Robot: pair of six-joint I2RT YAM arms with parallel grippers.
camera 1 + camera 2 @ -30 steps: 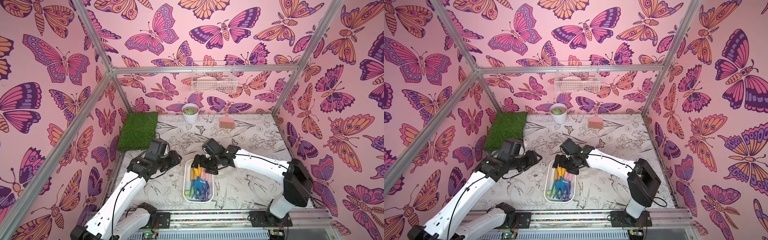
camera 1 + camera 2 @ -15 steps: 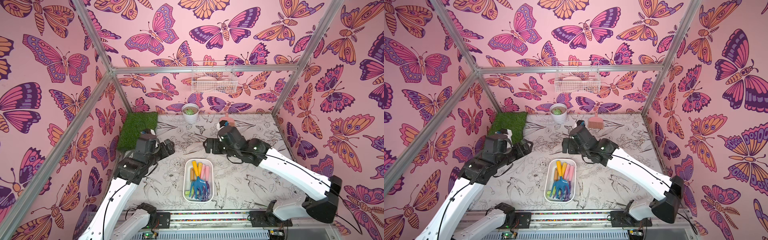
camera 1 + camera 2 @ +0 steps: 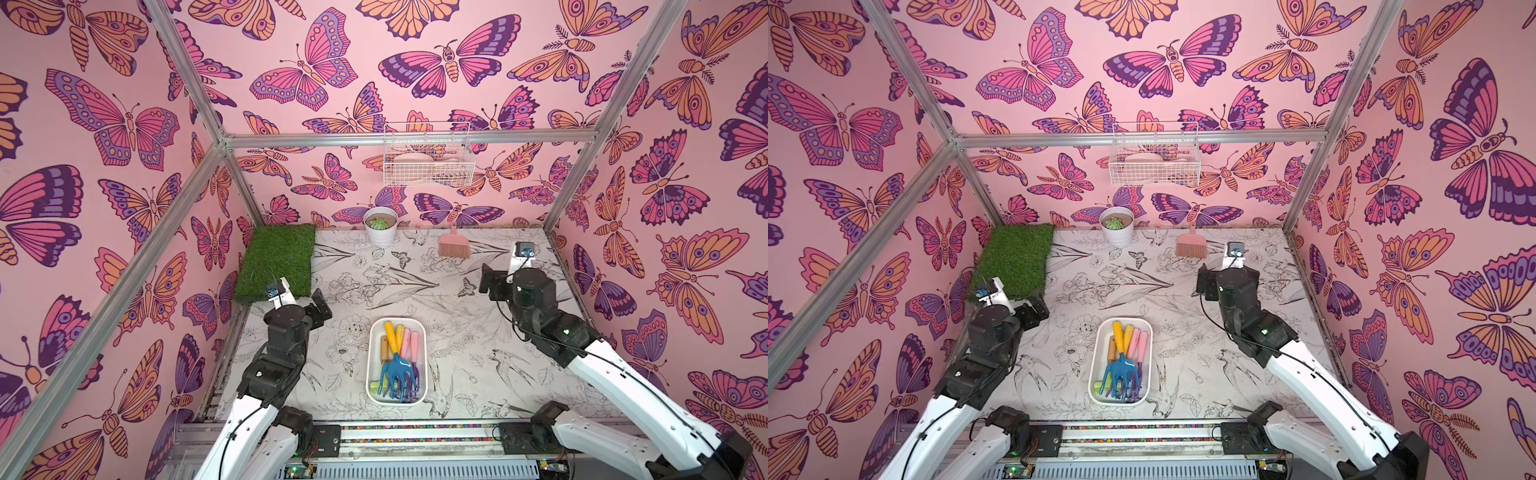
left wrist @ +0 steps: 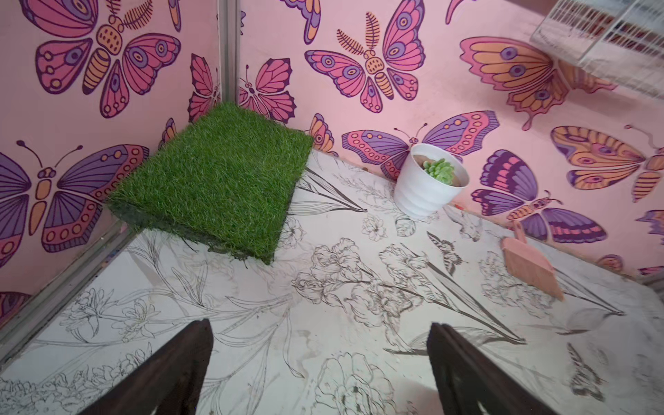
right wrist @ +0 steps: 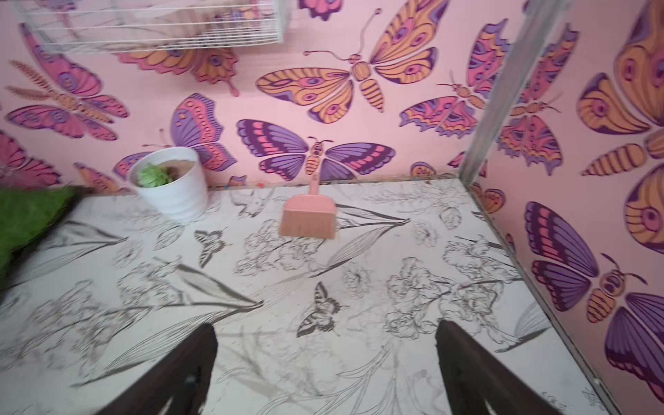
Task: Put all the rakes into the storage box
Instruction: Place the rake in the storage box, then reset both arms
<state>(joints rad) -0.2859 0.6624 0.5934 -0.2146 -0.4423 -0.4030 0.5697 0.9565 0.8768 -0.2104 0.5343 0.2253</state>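
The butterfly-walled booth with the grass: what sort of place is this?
Likely a staged test booth dressed as a garden corner: a fake grass patch, a potted succulent, and a storage box of bright hand tools, the blue rake on top.

- Bare table (image 4: 251, 323) is lying open ahead of the left gripper (image 4: 319, 325), up to the grass mat (image 4: 215, 172).
- The brush (image 5: 308, 215) is standing well ahead of the right gripper (image 5: 325, 325).
- The storage box (image 3: 397, 320) is sitting between both.
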